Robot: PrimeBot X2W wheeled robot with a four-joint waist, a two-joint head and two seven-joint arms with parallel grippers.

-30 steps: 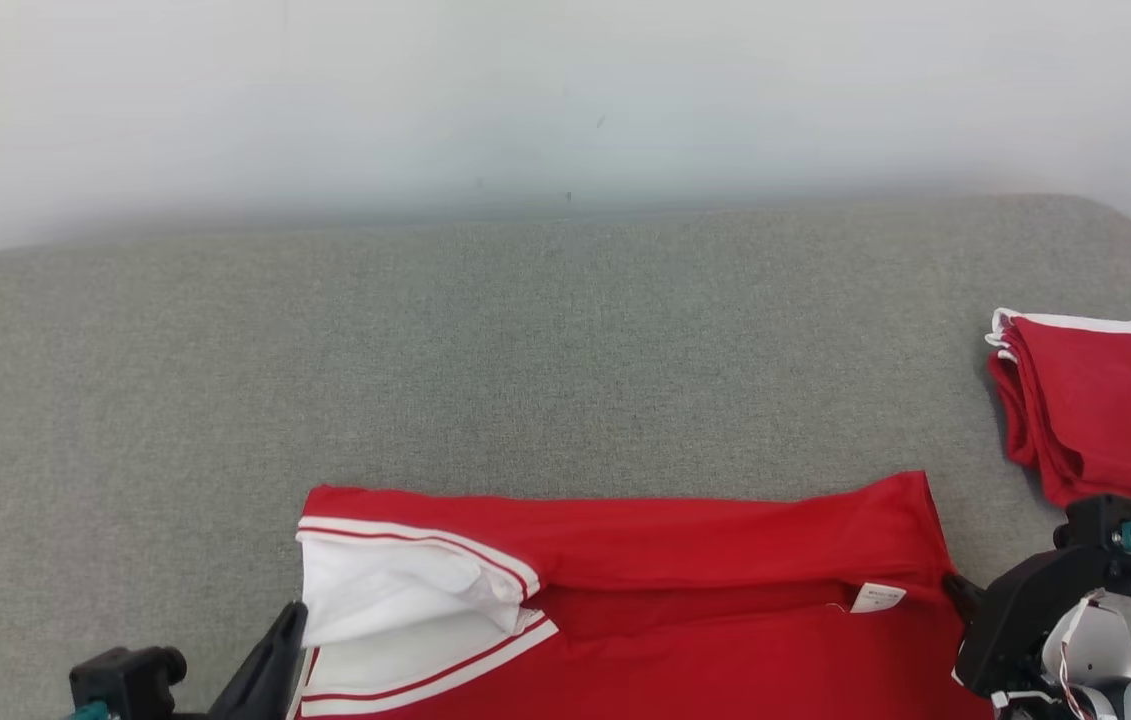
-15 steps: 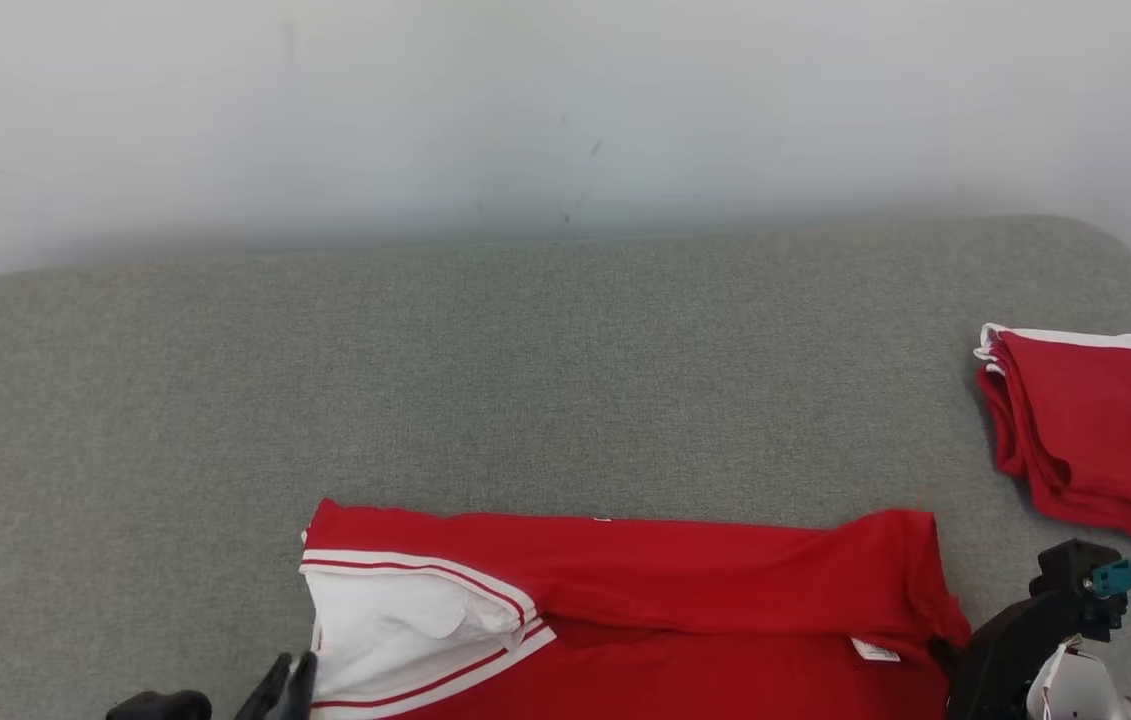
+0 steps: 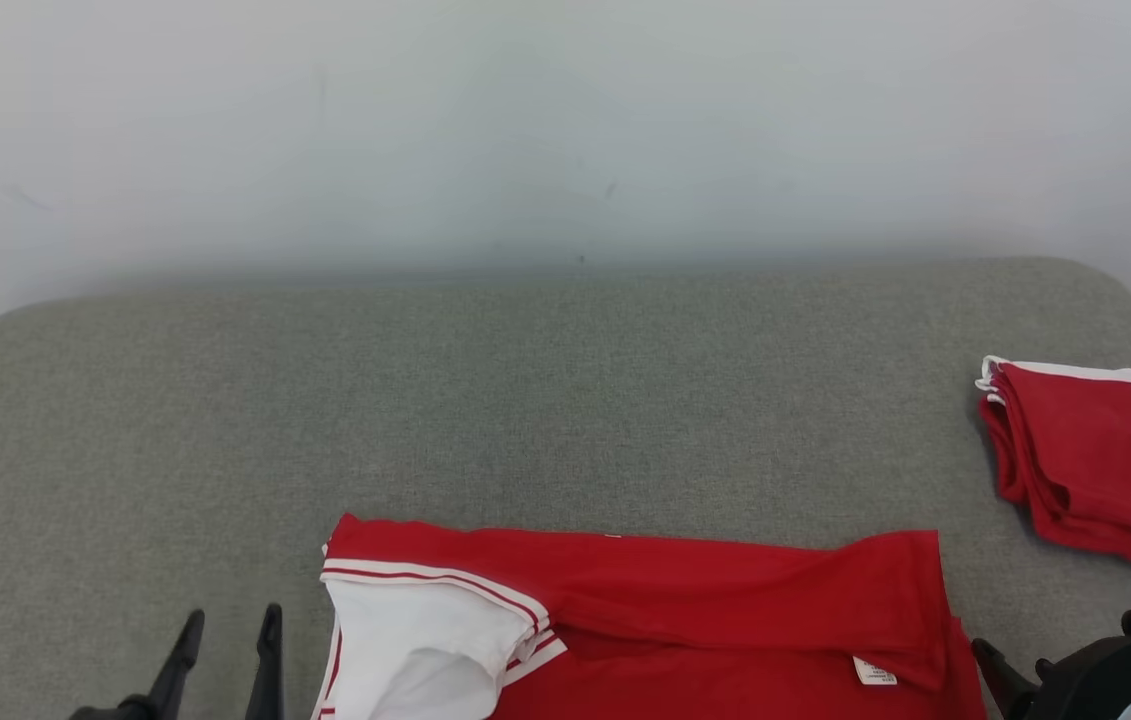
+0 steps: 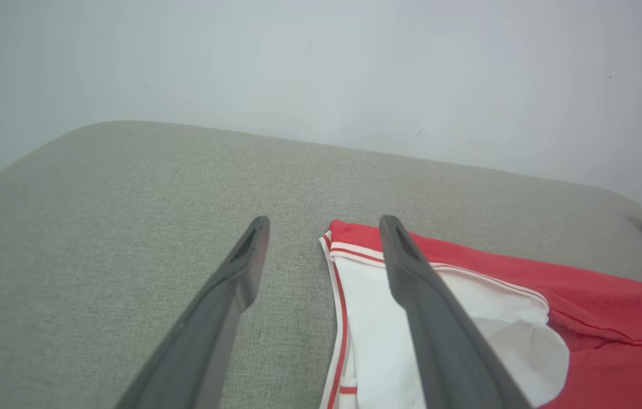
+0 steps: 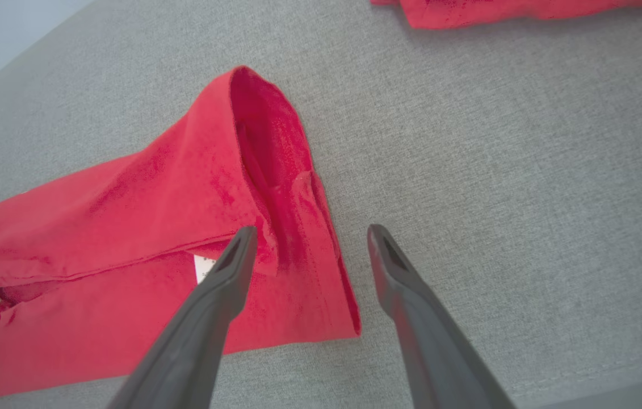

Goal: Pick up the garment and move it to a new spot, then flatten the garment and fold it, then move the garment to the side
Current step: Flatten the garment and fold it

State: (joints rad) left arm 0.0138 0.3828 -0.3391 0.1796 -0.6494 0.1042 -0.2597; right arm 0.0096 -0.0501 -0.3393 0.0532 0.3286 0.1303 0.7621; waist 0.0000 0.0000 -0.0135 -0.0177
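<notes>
The red garment (image 3: 725,590) lies on the grey table (image 3: 565,380) with its far edge doubled over, and the left gripper (image 4: 323,224) and right gripper (image 5: 312,232) sit at its two ends, jaws spread wide and empty, seemingly since that fold needs no holding.

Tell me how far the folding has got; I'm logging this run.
Done: the garment lies flat on the grey surface with its far edge folded over once. In hand: nothing; the left gripper and right gripper stand open at its two ends, gripping no cloth. Left: the remaining folds, then moving it aside, perhaps toward the folded red pile at the right.
</notes>
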